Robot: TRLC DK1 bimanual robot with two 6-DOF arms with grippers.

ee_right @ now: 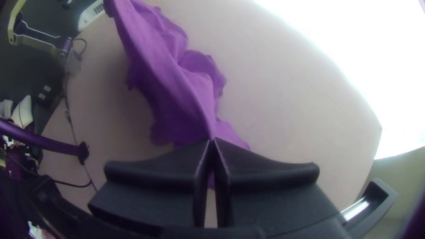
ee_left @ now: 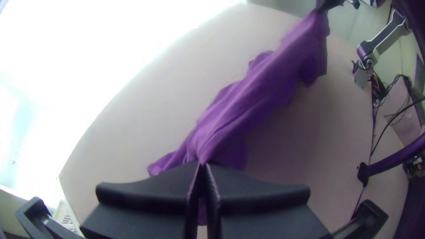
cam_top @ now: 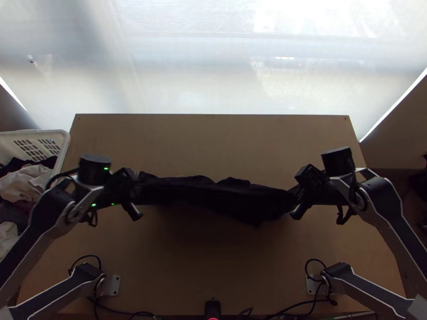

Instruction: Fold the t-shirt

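Evidently, the t-shirt (cam_top: 213,194) was stretched across the middle of the table (cam_top: 203,138), bunched into a long, uneven band, with loose folds hanging between its held ends. One end was pinched by the left gripper (ee_left: 202,164), the other by the right gripper (ee_right: 212,139); both were closed on cloth. Spreading seemed to be the step in hand, with no neat fold made. For a good result, even, gentle tension was called for, then a level lowering onto the table so that the hanging part could be laid out flat; with uneven slack, creases would probably be trapped. Beside the table's left edge, a basket (cam_top: 63,144) of clothes was seen.
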